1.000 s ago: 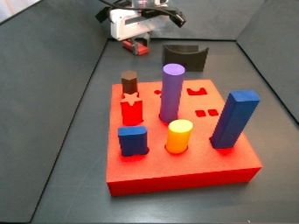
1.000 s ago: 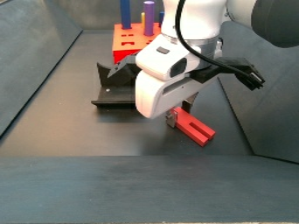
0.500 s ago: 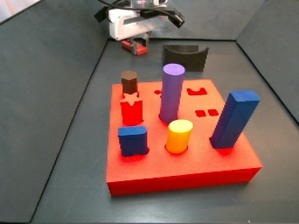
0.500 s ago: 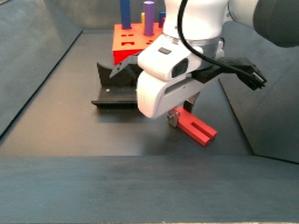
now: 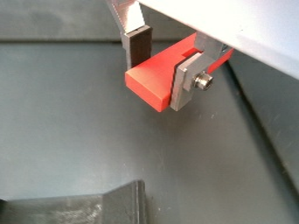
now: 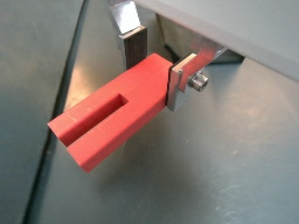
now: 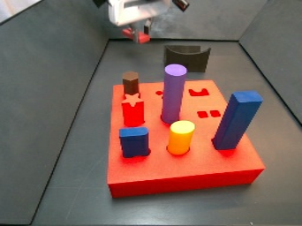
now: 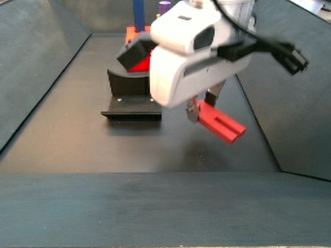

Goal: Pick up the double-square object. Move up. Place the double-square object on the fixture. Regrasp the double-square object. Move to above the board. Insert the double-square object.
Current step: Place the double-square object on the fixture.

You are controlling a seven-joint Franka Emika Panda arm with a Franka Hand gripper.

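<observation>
The double-square object (image 8: 223, 123) is a small red block with a slot in one end (image 6: 107, 112). My gripper (image 8: 207, 108) is shut on it and holds it clear of the floor. Both wrist views show the silver fingers (image 5: 187, 77) (image 6: 136, 45) pressed on its two sides (image 5: 156, 80). In a side view the gripper (image 7: 141, 33) hangs high at the back with the block (image 7: 144, 37) under it. The dark fixture (image 7: 189, 56) (image 8: 130, 97) stands on the floor between the gripper and the board (image 7: 177, 172). The board is a thick red slab.
Upright pegs stand on the board: purple (image 7: 174, 93), blue (image 7: 239, 119), yellow (image 7: 181, 137), brown (image 7: 130, 84) and a red star (image 7: 133, 110). Grey walls enclose the floor on both sides (image 8: 39, 87). The fixture's base plate (image 5: 82, 208) shows in a wrist view.
The gripper has risen straight up with the red block, which was near the floor before and now hangs well above it. The fixture and board have not moved.
</observation>
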